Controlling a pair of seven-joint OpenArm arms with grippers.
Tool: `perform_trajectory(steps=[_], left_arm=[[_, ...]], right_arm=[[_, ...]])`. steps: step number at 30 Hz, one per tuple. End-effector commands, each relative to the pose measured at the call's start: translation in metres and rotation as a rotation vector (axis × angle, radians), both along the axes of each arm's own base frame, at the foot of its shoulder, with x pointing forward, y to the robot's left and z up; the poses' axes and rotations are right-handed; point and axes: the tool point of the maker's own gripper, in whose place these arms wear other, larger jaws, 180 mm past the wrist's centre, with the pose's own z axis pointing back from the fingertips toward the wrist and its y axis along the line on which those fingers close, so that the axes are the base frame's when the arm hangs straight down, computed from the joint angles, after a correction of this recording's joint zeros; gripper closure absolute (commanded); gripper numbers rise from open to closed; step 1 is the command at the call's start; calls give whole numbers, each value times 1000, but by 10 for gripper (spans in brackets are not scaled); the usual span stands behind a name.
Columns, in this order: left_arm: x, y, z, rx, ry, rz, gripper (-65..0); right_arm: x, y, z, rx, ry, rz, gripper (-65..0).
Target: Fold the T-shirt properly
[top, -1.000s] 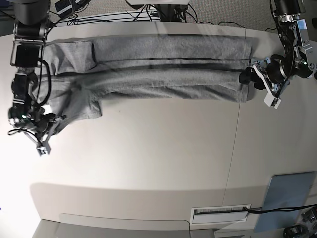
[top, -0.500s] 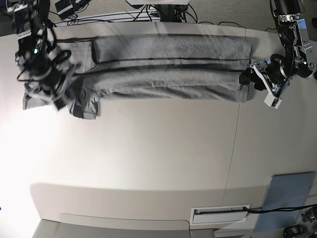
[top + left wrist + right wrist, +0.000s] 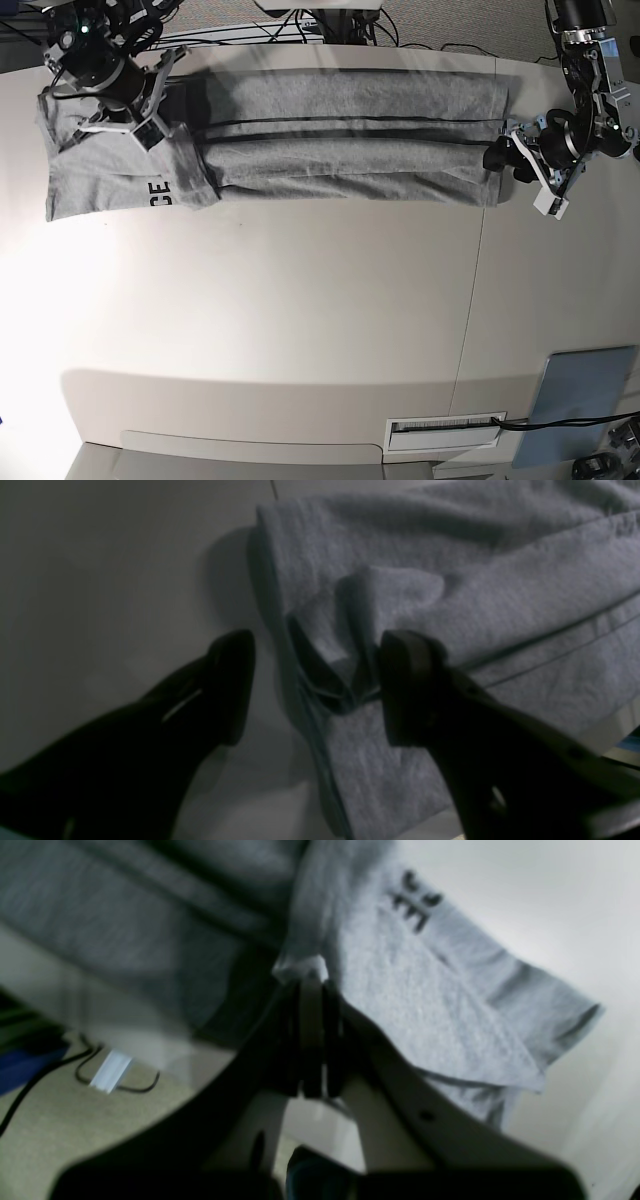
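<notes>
The grey T-shirt lies as a long folded band across the back of the table. Its left end is turned over and shows black letters. My right gripper is at that left end. In the right wrist view it is shut on a pinch of the T-shirt, just beside the lettering. My left gripper is at the band's right end. In the left wrist view it is open, its fingers on either side of a raised fold in the T-shirt's edge.
A flat blue-grey panel lies at the front right, with a white slotted strip beside it. Cables run behind the table's back edge. A seam crosses the tabletop. Floor and a cable show past the edge.
My right gripper has swung from the front left to the back left with the shirt's end, which is now turned over showing its letters. The left arm has not moved.
</notes>
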Motion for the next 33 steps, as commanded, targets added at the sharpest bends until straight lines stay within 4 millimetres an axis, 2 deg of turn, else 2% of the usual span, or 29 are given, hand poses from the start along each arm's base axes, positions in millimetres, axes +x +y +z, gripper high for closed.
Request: perform_trajectory(steps=[1, 5, 12, 16, 18, 23, 28, 33], left_arm=[[9, 4, 12, 4, -46, -3, -397], [10, 4, 12, 4, -46, -3, -397], [10, 3, 12, 4, -46, -3, -397], [10, 3, 12, 4, -46, -3, -397], [10, 3, 12, 4, -46, -3, -397], [10, 2, 13, -8, -50, -2, -397], [11, 0, 14, -24, -53, -1, -397], [4, 10, -3, -29, 17, 67, -397]], right_arm=[[-1, 1, 5, -2, -11, 13, 0], [-14, 4, -1, 19, 41, 9, 0], [-13, 1, -1, -4, 34, 17, -6], [-11, 1, 0, -3, 29, 20, -178], [-11, 1, 0, -3, 28, 20, -212], [-8, 2, 2, -2, 10, 23, -213], [12, -5, 13, -49, -76, 22, -212], [28, -7, 22, -57, -131, 8, -212]])
